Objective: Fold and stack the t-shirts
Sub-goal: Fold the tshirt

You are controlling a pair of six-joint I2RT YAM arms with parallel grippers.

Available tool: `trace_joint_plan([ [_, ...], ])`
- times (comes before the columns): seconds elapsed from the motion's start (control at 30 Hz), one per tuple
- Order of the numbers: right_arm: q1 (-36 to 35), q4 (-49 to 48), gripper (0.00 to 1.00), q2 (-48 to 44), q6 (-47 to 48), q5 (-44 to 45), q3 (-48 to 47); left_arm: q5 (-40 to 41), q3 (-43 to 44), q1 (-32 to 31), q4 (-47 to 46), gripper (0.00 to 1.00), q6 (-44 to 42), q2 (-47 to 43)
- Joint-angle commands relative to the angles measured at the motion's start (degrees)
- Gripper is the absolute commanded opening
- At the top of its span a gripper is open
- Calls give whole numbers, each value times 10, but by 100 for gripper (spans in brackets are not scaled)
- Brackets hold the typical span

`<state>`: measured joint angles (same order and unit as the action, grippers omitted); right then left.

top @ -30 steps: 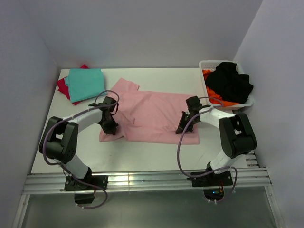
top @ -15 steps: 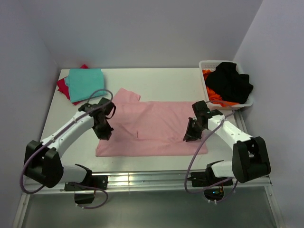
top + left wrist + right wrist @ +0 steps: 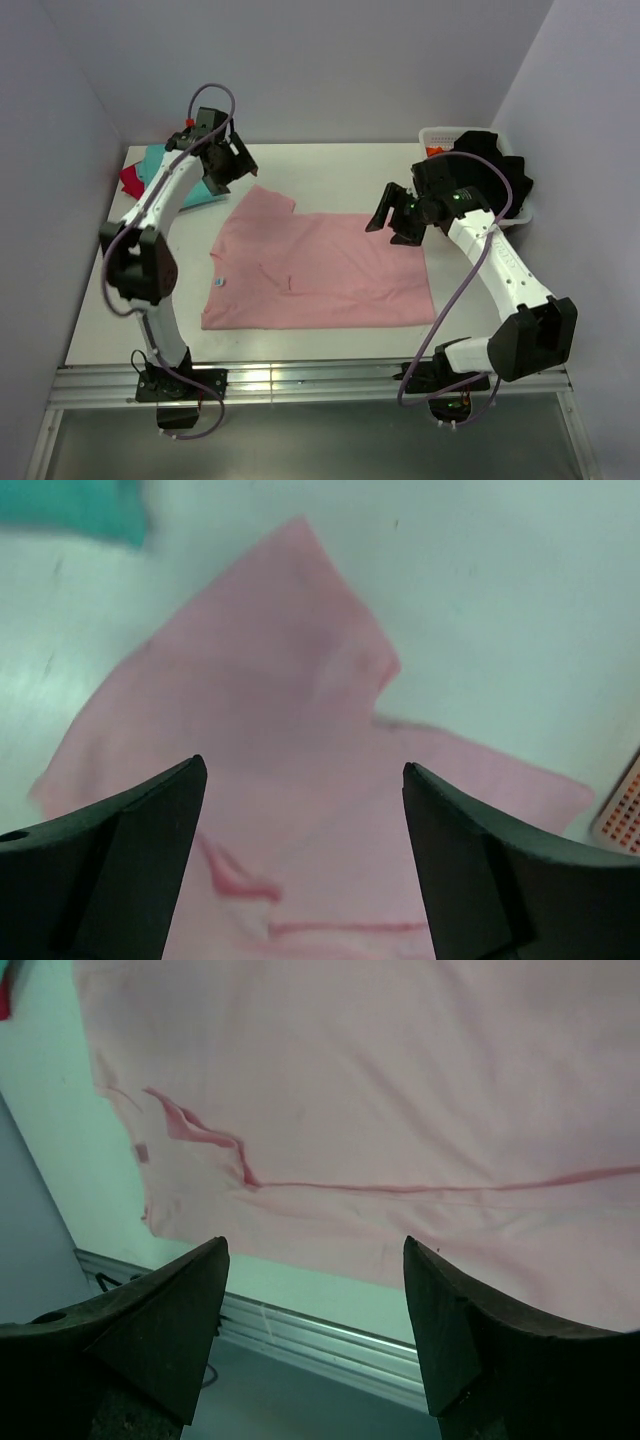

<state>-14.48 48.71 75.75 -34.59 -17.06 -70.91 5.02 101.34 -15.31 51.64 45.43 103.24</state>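
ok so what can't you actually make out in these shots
Teal t-shirt: top view, the left arm covers most of it; the left wrist view cuts it at the top edge, blurred.
Red t-shirt: top view, only a sliver shows beside the teal one.
Basket: top view, the right arm hides part of it; contents cannot be counted.
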Motion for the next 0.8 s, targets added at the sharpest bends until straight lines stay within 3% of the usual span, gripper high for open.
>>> trace_joint_plan([
  [0.0, -4, 33, 77, 0, 9, 11, 2, -135, 84, 46, -80, 86, -75, 123],
  [0.13, -4, 58, 76, -4, -6, 20, 8, -235, 204, 69, -122, 87, -97, 243],
  [0.33, -3, 110, 76, 5, -8, 71, -43, -379, 274, 120, -218, 87, -83, 377],
  [0.57, 1, 131, 76, 50, -43, 72, -92, -401, 257, 168, -229, 87, -107, 410],
  [0.77, 2, 143, 76, 95, -50, 76, -132, -412, 211, 163, -198, 85, -166, 412],
])
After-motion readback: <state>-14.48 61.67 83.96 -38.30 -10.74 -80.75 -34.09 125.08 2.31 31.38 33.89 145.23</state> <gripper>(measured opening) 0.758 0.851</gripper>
